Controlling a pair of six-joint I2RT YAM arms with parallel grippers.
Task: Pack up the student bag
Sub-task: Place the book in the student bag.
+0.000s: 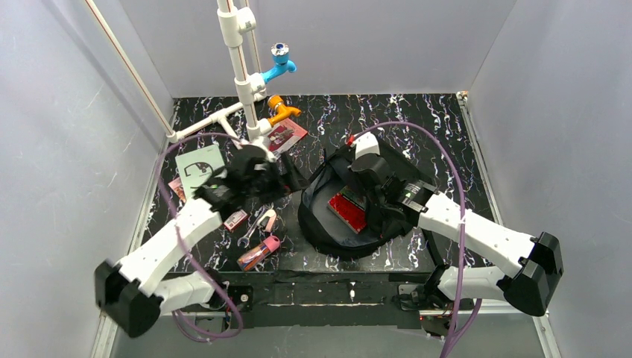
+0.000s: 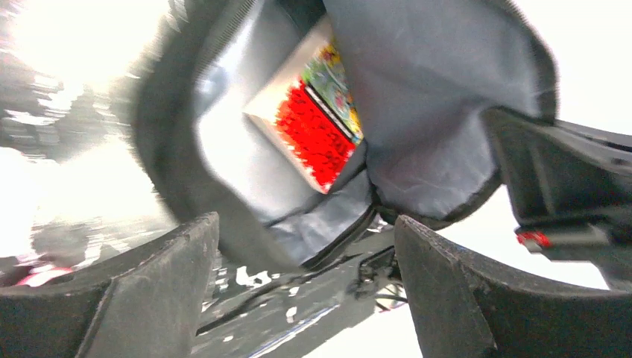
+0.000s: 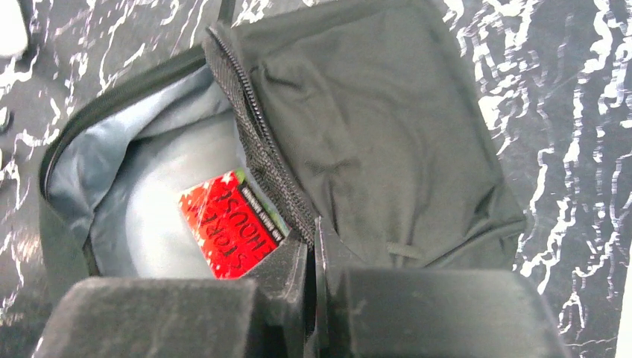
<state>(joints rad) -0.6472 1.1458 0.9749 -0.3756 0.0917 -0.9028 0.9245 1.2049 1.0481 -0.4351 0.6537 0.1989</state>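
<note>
**Black marbled table, bag open with one red book inside**

Pale grey walls box in our black, white-veined tabletop (image 1: 417,119), with a white pipe stand (image 1: 237,52) carrying a blue tap (image 1: 280,63) and an orange tap (image 1: 282,110) at the back.

We see the student bag (image 1: 328,231) lying right of centre, its mouth unzipped. Inside, against the grey lining, rests a red book (image 1: 349,210).

Our right gripper (image 3: 313,239) is clamped on the zipper edge (image 3: 261,149) of the bag's flap, holding it up. Our left gripper (image 2: 305,253) has its jaws spread wide with nothing between them, just outside the bag's opening.

Only the right wrist view shows dark lettering on the red cover; only the left wrist view shows a multicoloured patch at the book's far end. The overhead view alone shows loose things left of the bag: a green-white booklet (image 1: 200,165), a red card (image 1: 287,134), a wrench (image 1: 257,227) and a pink case (image 1: 259,252).
</note>
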